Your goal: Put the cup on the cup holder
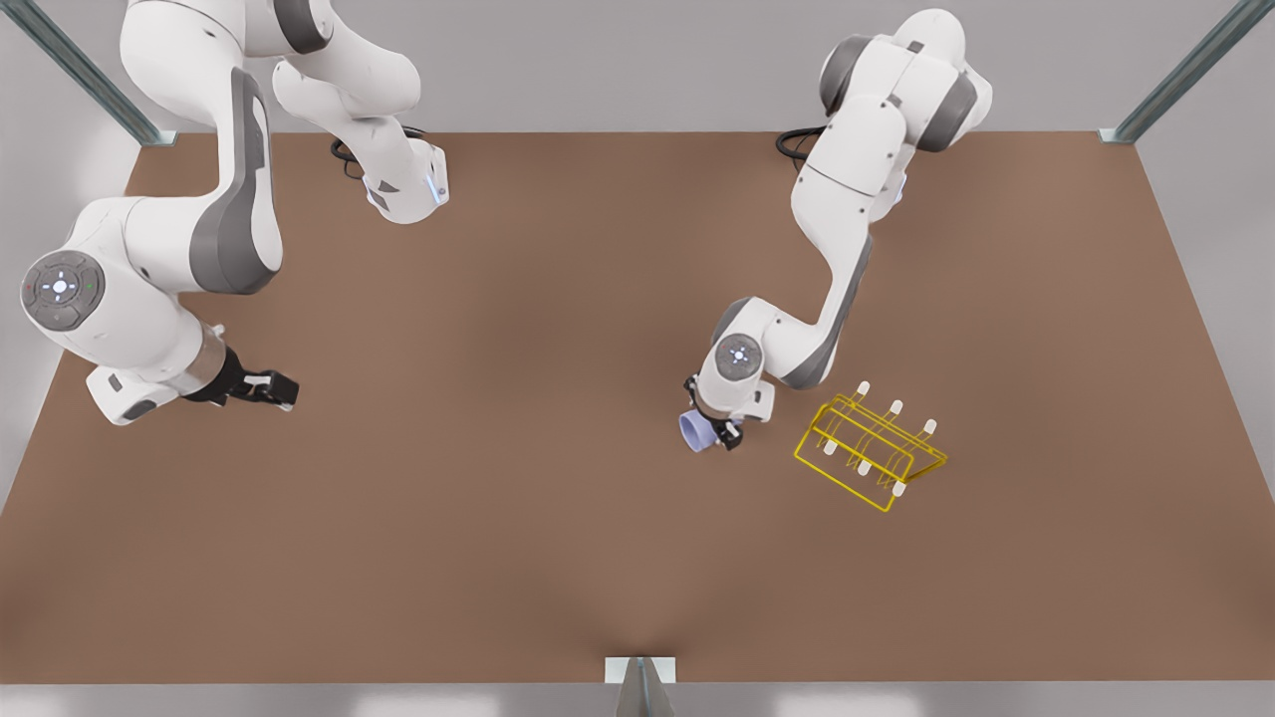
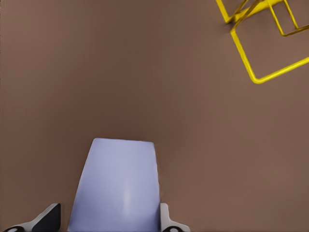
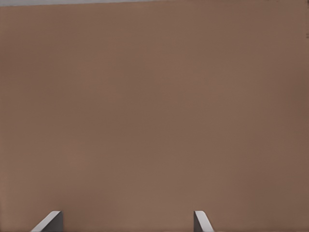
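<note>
The left gripper (image 1: 719, 434) clasped the lavender-blue tapered cup (image 1: 695, 431), tilted, near the yellow wire cup holder (image 1: 871, 450) with bare brown table (image 1: 478, 558) between. The right gripper (image 1: 282, 389) waited spread apart, empty, well away.

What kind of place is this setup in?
Probably a simulated robot test cell: a bare brown table with metal frame struts. The left end effector holds a cup near the wire cup holder; the right end effector waits open.
</note>
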Action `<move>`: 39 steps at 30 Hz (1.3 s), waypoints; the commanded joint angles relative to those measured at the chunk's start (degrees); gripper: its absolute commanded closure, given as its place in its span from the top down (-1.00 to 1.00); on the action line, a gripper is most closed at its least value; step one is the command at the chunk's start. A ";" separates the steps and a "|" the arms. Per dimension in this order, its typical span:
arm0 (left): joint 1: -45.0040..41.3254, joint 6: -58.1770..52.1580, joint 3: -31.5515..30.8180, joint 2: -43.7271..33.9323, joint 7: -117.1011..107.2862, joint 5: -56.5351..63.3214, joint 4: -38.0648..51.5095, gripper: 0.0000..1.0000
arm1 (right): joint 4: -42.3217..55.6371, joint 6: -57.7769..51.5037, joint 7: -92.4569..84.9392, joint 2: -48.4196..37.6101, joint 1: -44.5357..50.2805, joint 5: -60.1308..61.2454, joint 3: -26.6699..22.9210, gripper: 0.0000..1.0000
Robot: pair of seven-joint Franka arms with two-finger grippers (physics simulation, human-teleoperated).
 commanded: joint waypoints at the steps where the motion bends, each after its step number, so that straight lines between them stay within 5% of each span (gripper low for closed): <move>1: -0.20 1.18 0.00 0.37 -6.81 -0.15 0.03 1.00 | 0.07 0.59 3.09 -0.02 0.05 0.04 -0.01 1.00; 17: -0.12 3.03 0.00 3.09 -6.72 0.03 1.96 1.00 | 0.24 0.59 3.18 0.51 0.05 0.13 -0.01 1.00; 18: -0.12 3.03 0.09 3.27 -6.80 -0.06 2.14 0.95 | 0.24 0.59 3.18 0.59 0.05 0.13 -0.01 1.00; 20: -0.12 2.68 0.00 2.92 -6.89 -0.24 2.14 0.49 | 0.24 0.59 3.18 0.59 0.05 0.13 -0.01 1.00; 23: 0.06 1.98 0.27 0.54 -6.28 -0.15 2.66 0.49 | 0.24 0.59 3.18 0.68 0.05 0.13 -0.01 1.00; 28: -1.87 -33.88 0.97 -5.17 -5.93 7.23 15.06 0.49 | 0.24 1.47 3.09 0.77 0.05 0.04 -0.01 1.00; 29: -6.96 -37.92 4.82 -7.37 -5.93 7.15 14.80 0.50 | 0.24 1.91 3.01 0.68 0.14 -0.04 -0.01 1.00; 31: -45.18 -43.28 47.96 -3.07 3.81 5.48 9.35 0.50 | 0.16 2.17 2.92 0.68 0.14 -0.04 -0.01 1.00; 32: -51.97 -46.36 58.26 1.85 13.40 5.48 9.17 0.50 | 0.16 2.17 2.92 0.68 0.14 0.04 -0.01 1.00; 39: -53.55 -48.65 59.15 13.73 51.99 28.59 11.10 0.50 | 0.16 2.17 2.92 0.68 0.14 0.04 -0.01 1.00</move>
